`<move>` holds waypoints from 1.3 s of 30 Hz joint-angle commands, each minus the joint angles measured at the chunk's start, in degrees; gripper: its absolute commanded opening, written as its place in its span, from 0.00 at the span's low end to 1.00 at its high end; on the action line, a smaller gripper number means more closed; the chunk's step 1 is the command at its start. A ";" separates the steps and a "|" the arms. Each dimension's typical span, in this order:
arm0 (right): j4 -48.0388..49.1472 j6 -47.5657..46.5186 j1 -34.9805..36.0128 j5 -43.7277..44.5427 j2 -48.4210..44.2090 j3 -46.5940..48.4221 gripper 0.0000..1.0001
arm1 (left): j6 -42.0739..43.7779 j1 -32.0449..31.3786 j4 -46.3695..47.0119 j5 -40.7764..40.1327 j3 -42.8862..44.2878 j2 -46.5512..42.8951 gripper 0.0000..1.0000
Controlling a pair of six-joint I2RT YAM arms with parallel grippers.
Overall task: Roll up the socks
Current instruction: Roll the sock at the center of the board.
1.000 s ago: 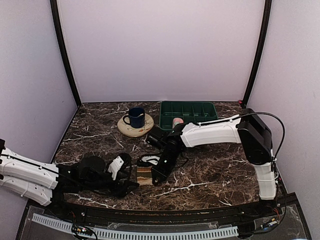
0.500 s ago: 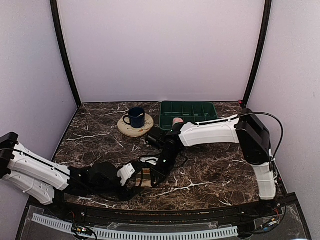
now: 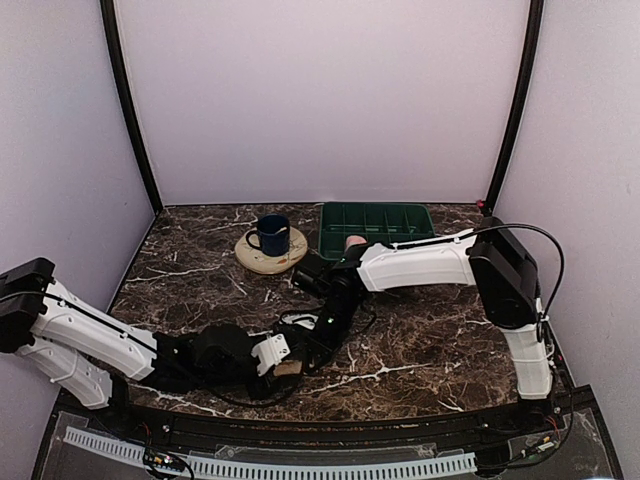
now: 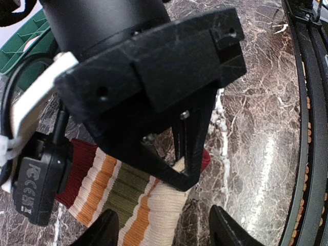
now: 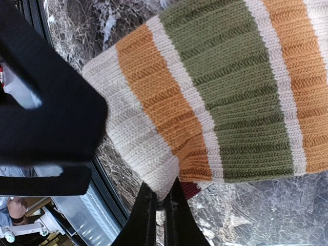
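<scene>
Right wrist view showed the striped sock [image 5: 230, 87] up close: ribbed knit in cream, orange and green bands with a scrap of maroon at its lower edge, lying flat on the marble table [image 3: 420, 330] near the front edge, midway between the two arm bases. It looked light, limp and stretchy, with enough nap not to be slippery, so it would likely fold or drag rather than hold a shape, and a roll would slacken unless kept pressed. The right gripper [image 5: 160, 197] was closed, its two fingers pinched together on the cream edge of the sock. That thin bite seemed apt to slip under a pull. The left gripper [image 4: 164, 230] stood with its fingers apart, one to either side of the cream end, holding nothing, with the right gripper's fingers right in front of it. A fuller hold across the sock's whole width at that end looked the better place to start turning it over. The chief obstacle appeared to be crowding: both wrists met over one small sock, and the black rail [image 3: 350, 420] at the table's near edge ran close behind. Further back and well apart stood a blue mug [image 3: 272, 235] on a round tan coaster [image 3: 262, 258], and beside it a green tray [image 3: 330, 225] with a pink bundle [image 3: 354, 243] in one compartment, perhaps the other sock, though it was too small to tell. None of these looked to be in the way.
</scene>
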 commanded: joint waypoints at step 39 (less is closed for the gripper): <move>-1.35 -0.54 -0.55 -2.25 0.58 1.75 0.00 | 0.23 -1.02 -4.01 -2.13 4.34 6.45 0.00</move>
